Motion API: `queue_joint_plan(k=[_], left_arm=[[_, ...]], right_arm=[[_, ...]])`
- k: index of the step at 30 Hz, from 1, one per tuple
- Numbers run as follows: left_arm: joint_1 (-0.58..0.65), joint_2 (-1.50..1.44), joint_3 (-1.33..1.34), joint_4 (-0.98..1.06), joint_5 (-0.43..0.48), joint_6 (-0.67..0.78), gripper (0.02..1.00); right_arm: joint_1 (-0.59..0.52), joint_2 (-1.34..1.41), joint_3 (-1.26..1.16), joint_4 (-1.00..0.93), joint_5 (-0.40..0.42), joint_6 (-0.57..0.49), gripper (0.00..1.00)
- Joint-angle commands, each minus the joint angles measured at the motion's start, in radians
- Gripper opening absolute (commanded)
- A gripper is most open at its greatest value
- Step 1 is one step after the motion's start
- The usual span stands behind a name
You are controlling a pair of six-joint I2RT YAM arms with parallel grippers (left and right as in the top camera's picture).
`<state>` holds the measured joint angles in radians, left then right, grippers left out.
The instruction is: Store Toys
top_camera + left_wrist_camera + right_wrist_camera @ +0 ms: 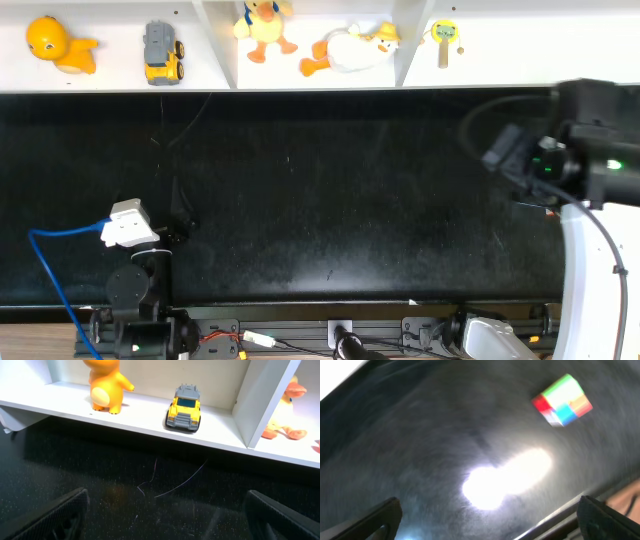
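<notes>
A multicoloured cube [563,400] lies on the black table [420,460], some way ahead of my right gripper [487,522], which is open with nothing between its fingers. The right arm [575,150] hangs over the table's right side. My left gripper [167,515] is open and empty above the table, facing the white shelf [150,422]. On that shelf stand an orange dinosaur-like figure and a yellow toy truck [186,407]. The left arm [130,228] is folded at the lower left.
The shelf [320,80] runs along the table's far edge, split by dividers. It also holds a yellow plush duck [265,25], a white plush goose [350,48] and a small yellow toy [443,38]. A bright glare patch [505,477] lies on the table.
</notes>
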<state>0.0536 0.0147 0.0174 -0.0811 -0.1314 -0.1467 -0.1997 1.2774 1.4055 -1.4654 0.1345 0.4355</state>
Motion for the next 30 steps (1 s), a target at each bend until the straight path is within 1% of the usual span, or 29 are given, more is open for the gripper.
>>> queue_joint_plan(k=[1,3,7,9,16,21,26,30], left_arm=[[-0.003,-0.012,-0.009,0.006,0.01,0.019,0.998],[-0.003,-0.012,-0.009,0.006,0.01,0.019,0.998],[-0.003,-0.012,-0.009,0.006,0.01,0.019,0.998],[-0.003,-0.012,-0.009,0.006,0.01,0.019,0.998],[-0.003,-0.012,-0.009,0.006,0.01,0.019,0.998],[-0.003,-0.012,-0.009,0.006,0.01,0.019,0.998],[-0.003,-0.012,-0.009,0.006,0.01,0.019,0.998],[-0.003,-0.012,-0.009,0.006,0.01,0.019,0.998]], right_arm=[[-0.151,-0.01,-0.052,-0.004,-0.014,0.23,0.998],[-0.208,-0.01,-0.077,0.002,-0.01,0.279,0.996],[-0.299,-0.01,-0.115,0.021,0.026,0.326,0.996],[-0.337,-0.01,-0.127,0.043,0.046,0.327,0.998],[-0.431,-0.008,-0.138,0.193,0.05,0.309,0.998],[-0.457,0.04,-0.167,0.29,0.05,0.277,0.996],[-0.457,0.147,-0.193,0.334,0.05,0.32,0.998],[-0.457,0.219,-0.193,0.365,0.05,0.32,0.996]])
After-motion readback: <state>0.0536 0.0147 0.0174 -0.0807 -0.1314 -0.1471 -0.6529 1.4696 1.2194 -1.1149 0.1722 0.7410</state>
